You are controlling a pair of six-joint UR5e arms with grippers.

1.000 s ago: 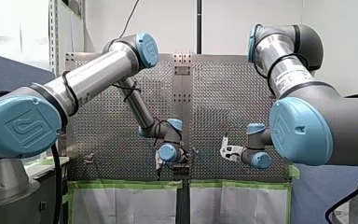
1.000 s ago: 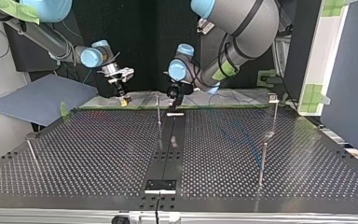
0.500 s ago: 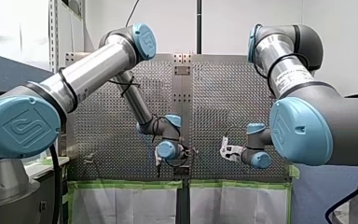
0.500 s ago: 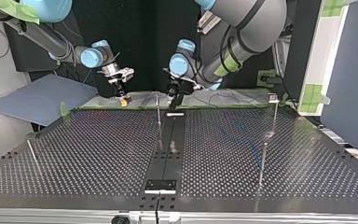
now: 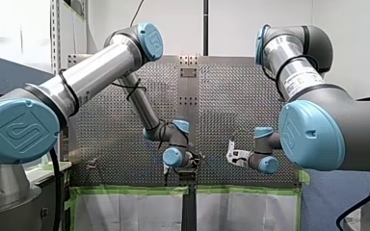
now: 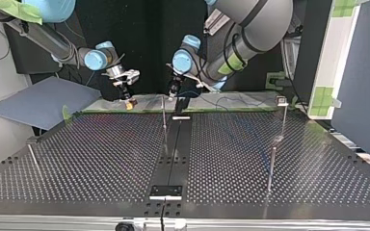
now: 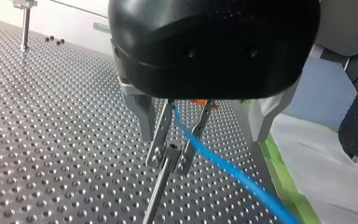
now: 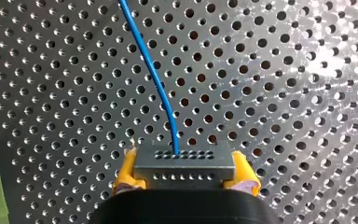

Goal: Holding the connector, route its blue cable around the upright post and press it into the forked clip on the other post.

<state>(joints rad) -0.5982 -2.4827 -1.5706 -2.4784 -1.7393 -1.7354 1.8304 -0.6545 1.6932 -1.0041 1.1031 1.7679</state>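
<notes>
Connector [image 8: 185,161] gripped in right pincer [image 8: 186,171] — left pincer [image 7: 169,164] wide open, straddling blue cable [image 7: 219,161] and post [image 7: 158,186].

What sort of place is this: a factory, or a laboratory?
Probably a robotics laboratory test bench: two arms work over a perforated table with upright posts, green tape marks its edge, and my right gripper holds a connector with a blue cable.

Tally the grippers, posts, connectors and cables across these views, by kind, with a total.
Grippers: 2, my left gripper, my right gripper.
Posts: 4, centre post, clip-topped post, nearer post, far-left post.
Connector: 1.
Blue cable: 1.
Total: 8.
</notes>
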